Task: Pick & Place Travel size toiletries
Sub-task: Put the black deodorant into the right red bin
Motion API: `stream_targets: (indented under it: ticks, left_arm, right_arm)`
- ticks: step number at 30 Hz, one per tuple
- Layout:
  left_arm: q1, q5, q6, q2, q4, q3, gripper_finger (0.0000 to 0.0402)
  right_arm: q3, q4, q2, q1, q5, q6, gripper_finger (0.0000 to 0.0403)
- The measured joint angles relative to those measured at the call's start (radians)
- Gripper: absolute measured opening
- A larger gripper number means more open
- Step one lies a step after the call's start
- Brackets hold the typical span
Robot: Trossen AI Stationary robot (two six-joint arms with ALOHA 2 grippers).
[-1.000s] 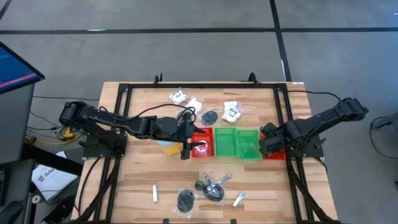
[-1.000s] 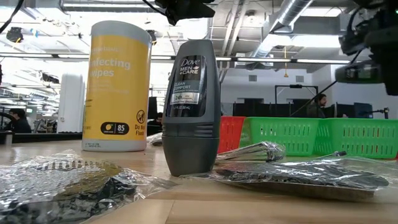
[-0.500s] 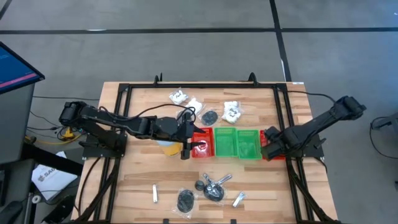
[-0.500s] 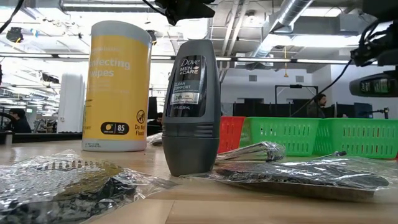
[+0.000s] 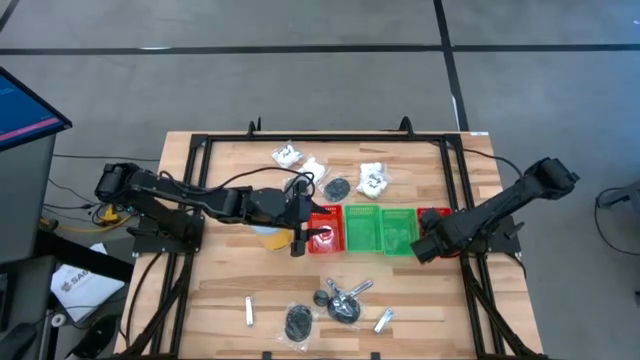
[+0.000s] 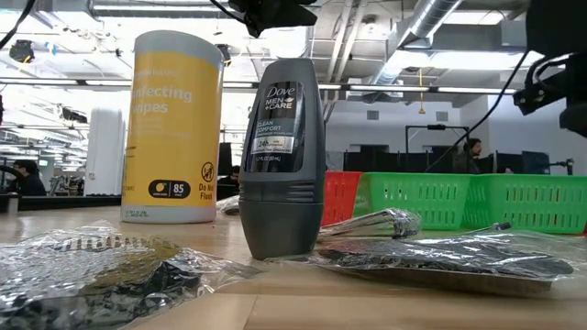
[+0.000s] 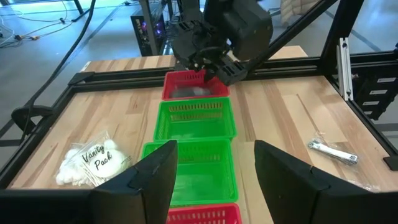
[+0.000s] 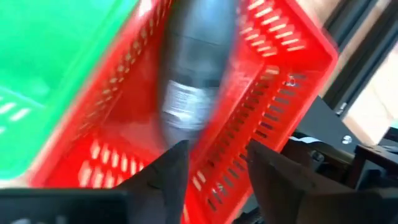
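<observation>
I read this as the reach down in a picking step on the right side. The right pincer (image 8: 216, 155) is partly open and closing, with nothing between its fingers, and in its wrist view a dark grey bottle (image 8: 194, 68) lies inside the right-hand red bin (image 8: 280, 68), beyond the fingertips and clear of them. The bottle is blurred, so I cannot tell whether it is fully at rest. From above, that pincer (image 5: 428, 248) hangs at the near corner of the same bin (image 5: 437, 214), at the right end of the bin row.

The left pincer (image 7: 214, 155) is also partly open and empty. It hovers over the left-hand red bin (image 5: 322, 232), looking along the two green bins (image 7: 196, 134) toward the right arm. The yellow canister (image 5: 266, 236) sits just beside it, partly under the arm.

Plenty is left to sort. White packets (image 5: 288, 155) and one dark disc (image 5: 337, 187) lie on the far side of the row. On the near side of the worktop (image 5: 220, 290), more dark discs (image 5: 298, 322) and silvery tubes (image 5: 248, 311) lie well apart from both pincers.

For the next move I would lower the right pincer and close it on the bottle, so that the fingers do not catch the bin's wall. Once the bottle is set down, I would swing the pincer to the tube (image 5: 384, 319) at the right end of the near cluster, its next closest target. The wrapped pieces there look slippery and lie close together, so I would come down squarely on one.
</observation>
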Motion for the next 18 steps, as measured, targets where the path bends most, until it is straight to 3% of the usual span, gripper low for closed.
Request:
stream_targets:
  ticks: [8, 18]
  left_arm:
    - [0.000, 0.000, 0.000, 0.000, 0.000, 0.000, 0.0204]
    - [0.000, -0.001, 0.000, 0.000, 0.000, 0.000, 0.0204]
  right_arm:
    - [0.000, 0.000, 0.028, 0.000, -0.014, -0.020, 0.0084]
    - [0.021, -0.011, -0.017, 0.000, 0.011, -0.020, 0.0075]
